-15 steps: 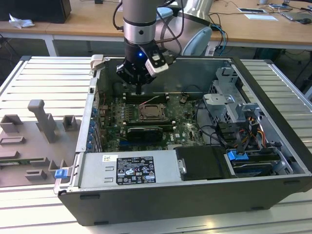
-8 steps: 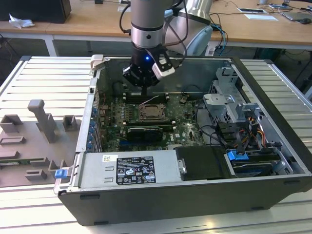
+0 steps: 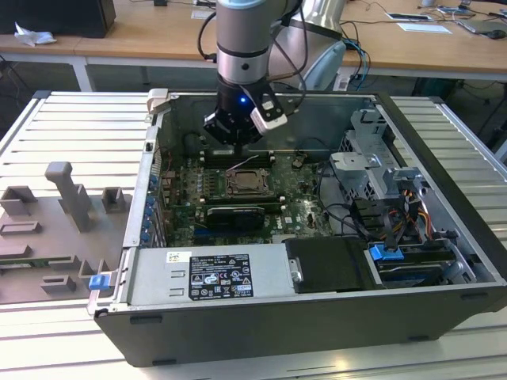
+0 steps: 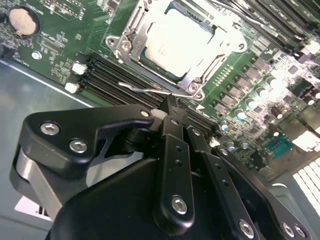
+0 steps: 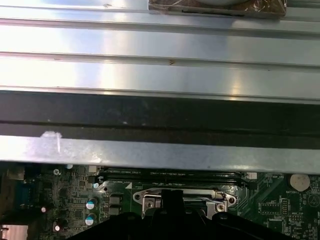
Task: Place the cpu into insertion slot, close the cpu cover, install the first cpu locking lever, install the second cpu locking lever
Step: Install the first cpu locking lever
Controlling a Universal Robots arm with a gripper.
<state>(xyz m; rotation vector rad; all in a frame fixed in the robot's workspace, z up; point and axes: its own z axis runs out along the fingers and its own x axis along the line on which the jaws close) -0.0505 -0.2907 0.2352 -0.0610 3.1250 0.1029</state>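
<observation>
Gripper working at the processor socket inside the open computer case (image 3: 238,336).

Nearest me in the exterior view, the power supply is wearing a black-and-white label (image 3: 218,275) whose print I am not making out. Beyond it, the cpu (image 3: 245,184) is sitting in the insertion slot (image 4: 150,62) on the green board, with the cpu cover (image 4: 131,37) lying down around it. In the second wrist view, the gripper (image 4: 168,106) is showing its fingers drawn narrow, tips together, right at the thin wire lever (image 4: 142,90) running between the socket and the memory slots (image 4: 112,75). I cannot tell whether they are touching it. The arm (image 3: 242,39) is coming straight down into the case, with a blue light (image 3: 241,100) glowing on its wrist.
</observation>
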